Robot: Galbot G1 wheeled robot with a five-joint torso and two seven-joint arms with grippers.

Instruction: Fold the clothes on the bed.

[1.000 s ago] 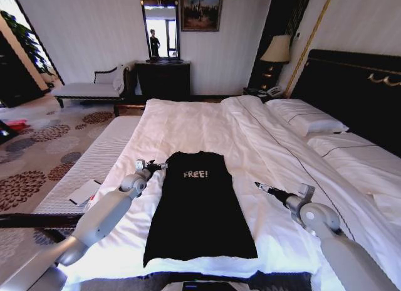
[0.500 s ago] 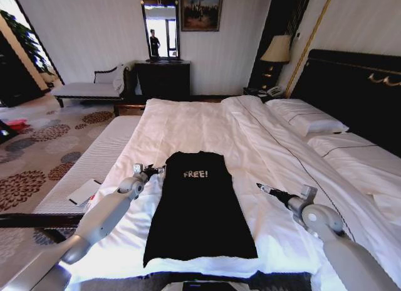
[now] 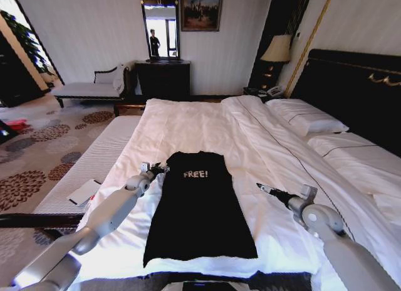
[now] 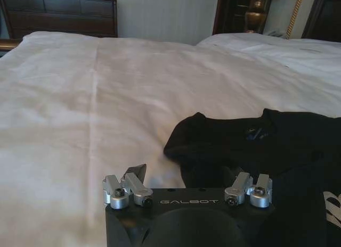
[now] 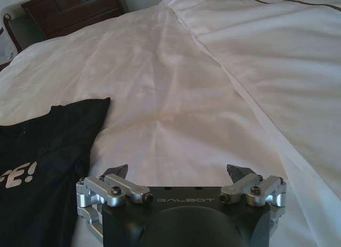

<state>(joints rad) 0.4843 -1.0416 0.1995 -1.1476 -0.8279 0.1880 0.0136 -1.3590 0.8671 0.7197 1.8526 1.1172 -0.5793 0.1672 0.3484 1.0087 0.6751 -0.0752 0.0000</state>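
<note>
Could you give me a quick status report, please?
Left gripper open at T-shirt shoulder. Right gripper open, over bare duvet. Shirt flat, ungrasped. Nothing in the way.

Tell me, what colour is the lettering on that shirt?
Pale, off-white lettering on the black T-shirt, clearest in the head view.

Arms: smooth grey tubular links with rounded silver elbow joints.
Left gripper (image 4: 187, 175): black block body lettered "GALBOT", silver finger brackets with dark screws.
Right gripper (image 5: 181, 174): same black body and lettering, silver brackets, dark pointed fingertips (image 5: 237, 172).
</note>
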